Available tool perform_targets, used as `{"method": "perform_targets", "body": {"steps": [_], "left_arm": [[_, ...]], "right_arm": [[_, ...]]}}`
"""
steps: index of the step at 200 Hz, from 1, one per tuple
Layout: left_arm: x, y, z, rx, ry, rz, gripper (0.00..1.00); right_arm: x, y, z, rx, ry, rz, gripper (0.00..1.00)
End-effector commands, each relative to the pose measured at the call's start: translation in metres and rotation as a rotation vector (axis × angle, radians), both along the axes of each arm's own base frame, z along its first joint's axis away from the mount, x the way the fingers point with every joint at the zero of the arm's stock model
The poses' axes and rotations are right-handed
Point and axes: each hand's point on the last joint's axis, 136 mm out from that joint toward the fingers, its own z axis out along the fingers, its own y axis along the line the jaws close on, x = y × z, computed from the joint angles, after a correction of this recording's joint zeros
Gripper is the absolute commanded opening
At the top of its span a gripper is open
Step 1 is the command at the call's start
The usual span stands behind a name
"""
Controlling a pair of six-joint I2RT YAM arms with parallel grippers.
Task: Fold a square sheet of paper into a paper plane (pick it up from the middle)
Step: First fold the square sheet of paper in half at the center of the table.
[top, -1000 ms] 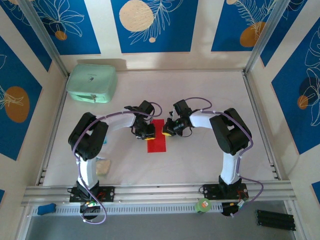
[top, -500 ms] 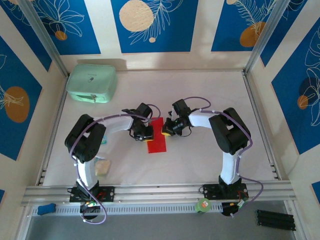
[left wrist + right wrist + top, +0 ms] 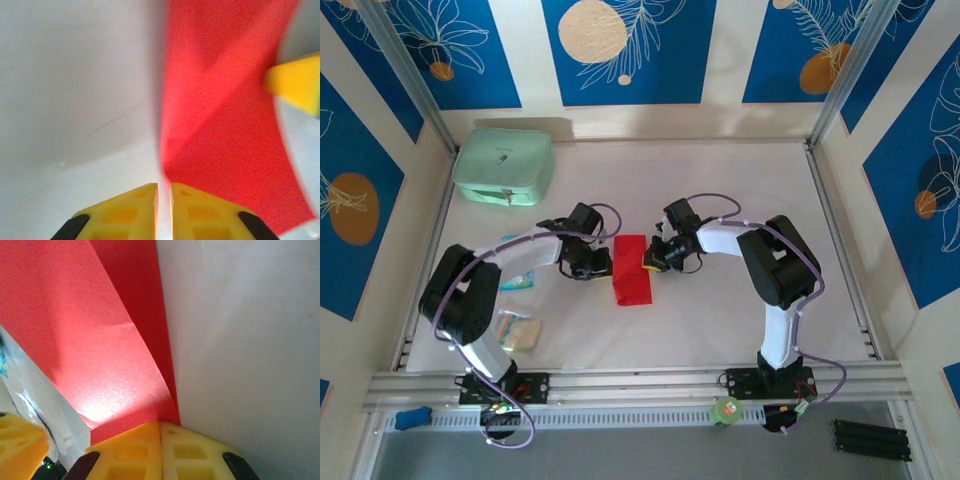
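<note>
Lying flat in the middle of the table (image 3: 720, 180), the red paper (image 3: 632, 270) is folded into a narrow strip with slanting creases. The left gripper (image 3: 164, 187) sits at its left edge, fingers nearly together with a thin slit; whether they pinch the paper I cannot tell. The right gripper (image 3: 160, 426) is closed, tips at the paper's right edge. A mint case (image 3: 504, 167) stands far left.

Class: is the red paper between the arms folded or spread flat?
Folded: from above the red paper is a narrow strip, and close up it shows diagonal creases and overlapping layers.
</note>
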Motion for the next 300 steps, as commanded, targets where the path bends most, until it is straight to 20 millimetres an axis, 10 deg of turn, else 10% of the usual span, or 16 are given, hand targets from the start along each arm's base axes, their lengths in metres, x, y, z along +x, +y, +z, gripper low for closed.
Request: {"method": "perform_targets", "body": {"steps": [1, 45, 148, 191, 243, 300], "left_arm": [[0.007, -0.029, 0.014, -0.171, -0.028, 0.035, 0.15], [0.009, -0.054, -0.007, -0.268, 0.037, 0.073, 0.15], [-0.056, 0.001, -0.065, -0.049, 0.143, -0.064, 0.13], [-0.063, 0.024, -0.045, 0.009, 0.093, -0.111, 0.12], [-0.017, -0.019, 0.013, -0.226, -0.069, 0.022, 0.12], [-0.015, -0.047, -0.013, -0.236, 0.021, 0.03, 0.12]], "right_arm": [[-0.021, -0.035, -0.046, -0.195, 0.112, -0.034, 0.06], [-0.022, -0.034, -0.048, -0.199, 0.119, -0.032, 0.06], [-0.024, -0.041, -0.057, -0.245, 0.144, -0.044, 0.05], [-0.025, -0.044, -0.059, -0.261, 0.152, -0.05, 0.05], [-0.025, -0.044, -0.059, -0.265, 0.153, -0.053, 0.05], [-0.025, -0.043, -0.06, -0.26, 0.162, -0.058, 0.05]]}}
